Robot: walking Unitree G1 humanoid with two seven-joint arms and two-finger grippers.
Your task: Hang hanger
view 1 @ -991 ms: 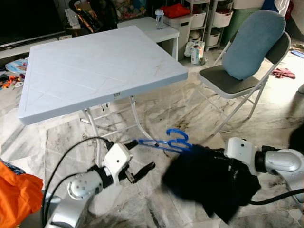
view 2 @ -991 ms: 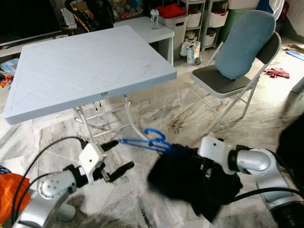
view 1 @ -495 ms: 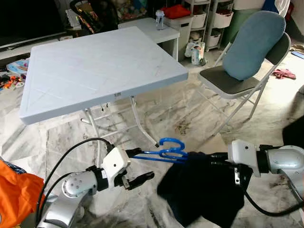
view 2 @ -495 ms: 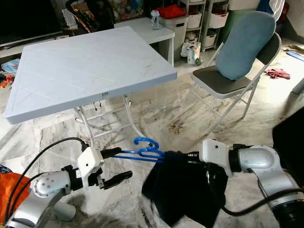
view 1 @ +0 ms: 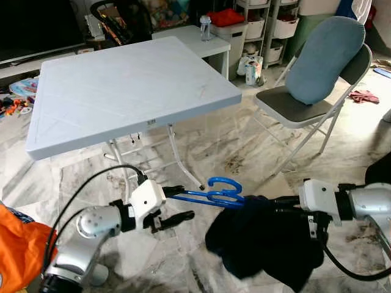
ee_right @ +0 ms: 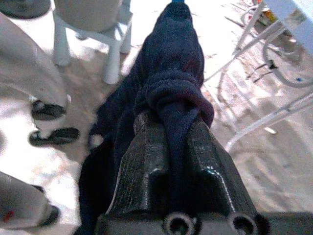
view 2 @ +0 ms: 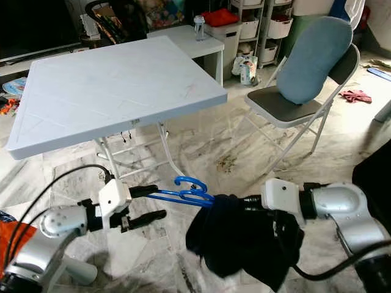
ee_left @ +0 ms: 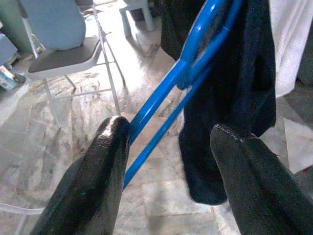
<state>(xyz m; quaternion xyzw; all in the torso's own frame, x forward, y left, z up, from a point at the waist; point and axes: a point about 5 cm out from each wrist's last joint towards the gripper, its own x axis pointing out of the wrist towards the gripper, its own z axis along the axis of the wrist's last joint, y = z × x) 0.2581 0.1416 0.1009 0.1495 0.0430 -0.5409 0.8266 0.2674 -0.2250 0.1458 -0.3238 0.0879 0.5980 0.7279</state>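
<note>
Both eye views look forward and down from head height, sharing the folding table (view 1: 128, 85) at upper left and the chair (view 2: 302, 79) at upper right. Each wrist view looks close along its own fingers; both share the dark garment (ee_left: 234, 73) with the eye views.

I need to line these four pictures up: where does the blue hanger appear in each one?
Left eye view: blue hanger low centre, between the left gripper and the dark garment.
Right eye view: low centre, hook curling upward.
Left wrist view: crossing diagonally past one black finger, hanger at.
Right wrist view: a small blue tip above the garment.
Shared landmark: the dark garment.
</note>
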